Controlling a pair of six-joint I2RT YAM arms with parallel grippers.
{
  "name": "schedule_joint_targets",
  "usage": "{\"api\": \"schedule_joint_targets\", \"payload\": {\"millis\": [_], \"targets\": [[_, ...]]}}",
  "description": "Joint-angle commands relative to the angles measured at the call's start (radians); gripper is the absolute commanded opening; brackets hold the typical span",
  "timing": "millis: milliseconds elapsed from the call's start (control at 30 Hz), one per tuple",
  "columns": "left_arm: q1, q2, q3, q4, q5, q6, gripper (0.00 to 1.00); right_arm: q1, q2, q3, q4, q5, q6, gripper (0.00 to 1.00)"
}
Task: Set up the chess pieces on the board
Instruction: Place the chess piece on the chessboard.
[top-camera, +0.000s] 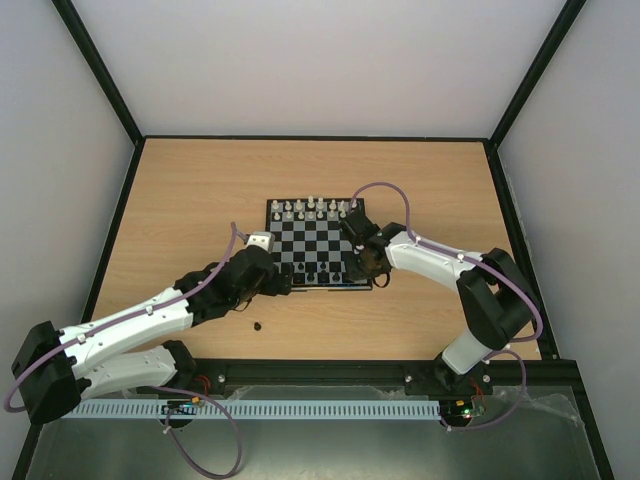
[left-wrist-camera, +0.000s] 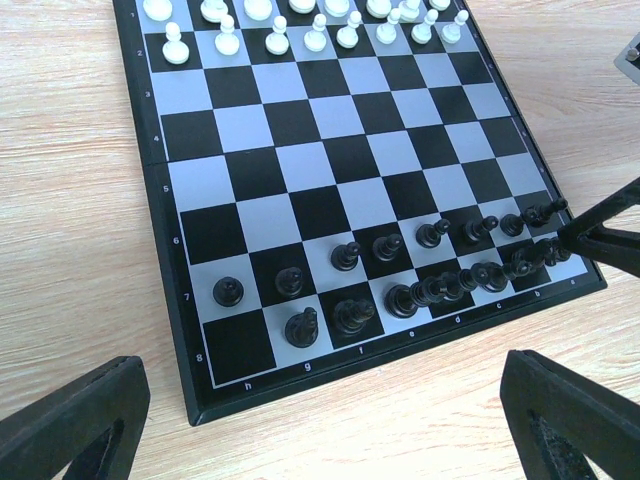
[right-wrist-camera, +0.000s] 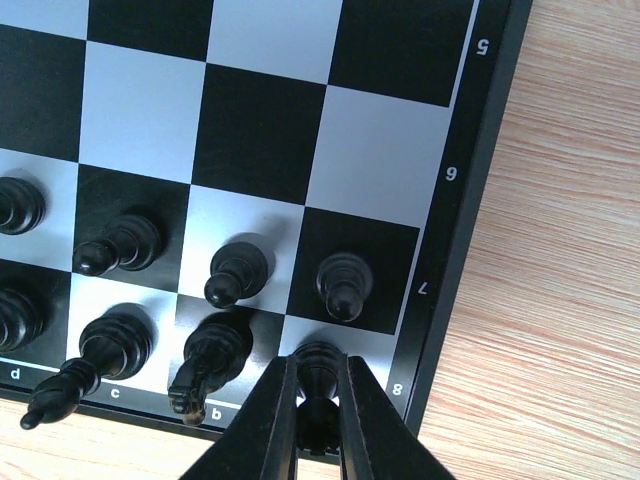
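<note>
The board (top-camera: 300, 240) lies mid-table, with black chess pieces (left-wrist-camera: 345, 257) in its two near rows. The near-left corner square h8 (left-wrist-camera: 235, 345) is bare. My right gripper (right-wrist-camera: 318, 400) is shut on a black chess piece (right-wrist-camera: 318, 362) over the near-right corner square a8, beside a pawn (right-wrist-camera: 343, 283) and a knight (right-wrist-camera: 208, 362). In the top view the right gripper (top-camera: 368, 265) is at the board's near-right corner. My left gripper (left-wrist-camera: 322, 400) is open and empty just off the board's near-left corner; it also shows in the top view (top-camera: 280, 283).
White pieces (left-wrist-camera: 275, 35) fill the board's two far rows. One small dark piece (top-camera: 258, 325) lies on the wooden table in front of the board, near the left arm. Black frame rails (top-camera: 130, 200) edge the table.
</note>
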Motion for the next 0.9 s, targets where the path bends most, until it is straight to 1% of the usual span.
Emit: {"api": "schedule_joint_targets", "payload": {"millis": [0, 433, 867], "targets": [[0.008, -0.019, -0.019, -0.016, -0.019, -0.007, 0.99, -0.004, 0.016, 0.009, -0.025, 0.013, -0.004, 0.07], [0.009, -0.036, -0.021, -0.028, -0.016, -0.010, 0.99, -0.004, -0.021, -0.004, -0.043, 0.015, 0.003, 0.09], [0.009, -0.033, -0.019, -0.026, -0.015, -0.016, 0.99, -0.003, -0.047, -0.025, -0.052, 0.007, 0.008, 0.09]]}}
